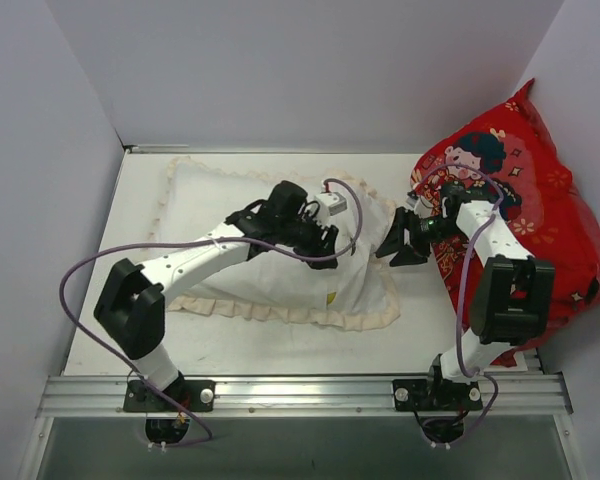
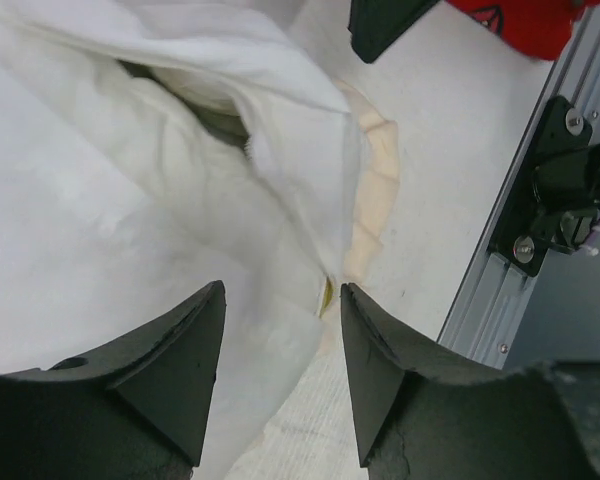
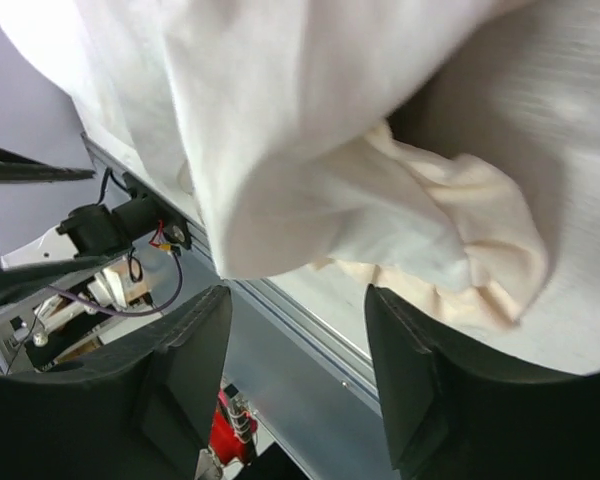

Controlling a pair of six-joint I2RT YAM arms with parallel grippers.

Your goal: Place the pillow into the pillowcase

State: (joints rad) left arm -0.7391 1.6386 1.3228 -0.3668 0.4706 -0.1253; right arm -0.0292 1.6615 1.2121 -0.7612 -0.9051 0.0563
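Left end effector (image 2: 283,310) hung open and empty just above the pillowcase (image 1: 280,275), near its frilled open end. The right end effector (image 3: 298,310), jaws apart and holding nothing, sat just beside that same end. Beneath the left one the pillowcase (image 2: 326,296) looked flat and empty, with only a yellow sliver peeking out. Opening the mouth and putting the pillow in seemed left. Behind the right end effector the red cartoon pillow (image 1: 545,210) crowded the desk (image 1: 420,320).
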